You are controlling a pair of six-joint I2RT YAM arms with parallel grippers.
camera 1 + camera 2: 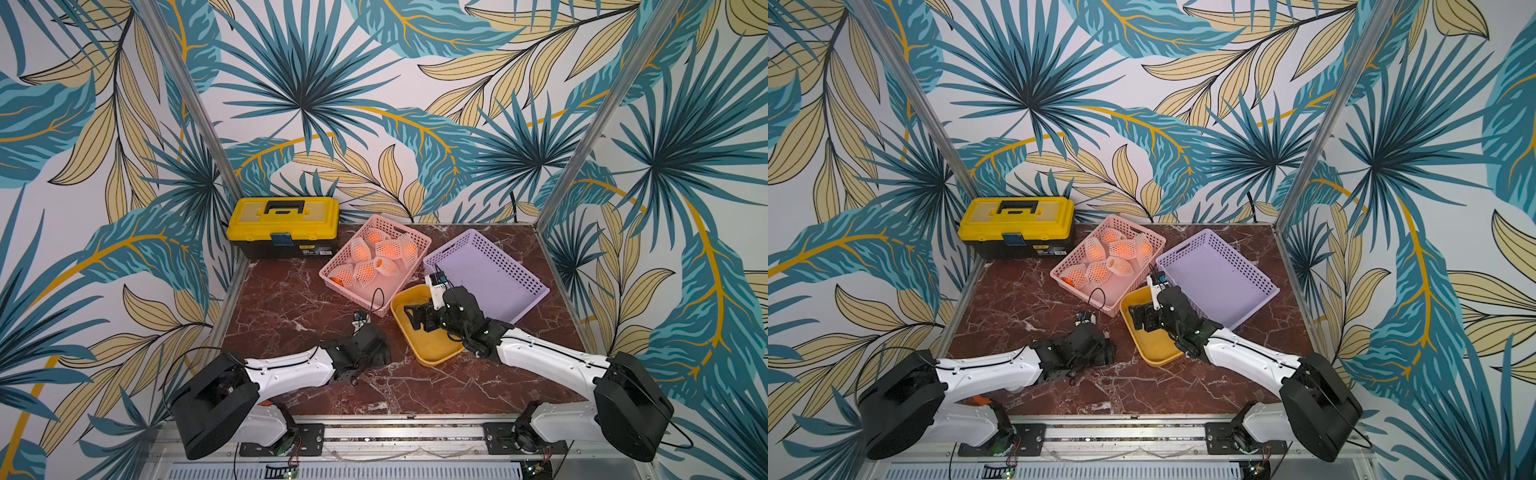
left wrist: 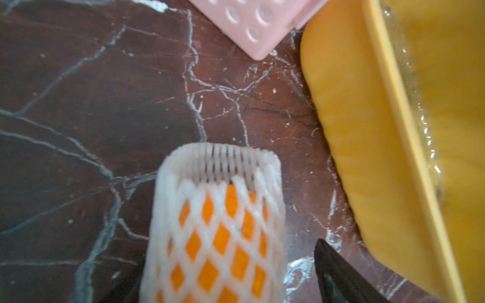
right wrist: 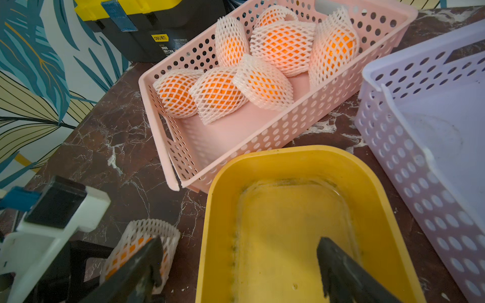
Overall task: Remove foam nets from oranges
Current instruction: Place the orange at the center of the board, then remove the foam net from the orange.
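My left gripper [image 2: 227,262] released; orange [image 2: 194,246] in foam net [image 2: 170,189] rests on table [image 2: 78,78] between jaws, probably so I can regrip net alone. My right gripper [image 3: 238,241] spread wide above yellow tray [image 3: 262,157].

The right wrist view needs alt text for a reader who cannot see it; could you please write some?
The open right gripper hovers over an empty yellow tray. Behind it, a pink basket holds several oranges in white foam nets. One more netted orange shows beside the tray, and a lilac basket stands opposite.
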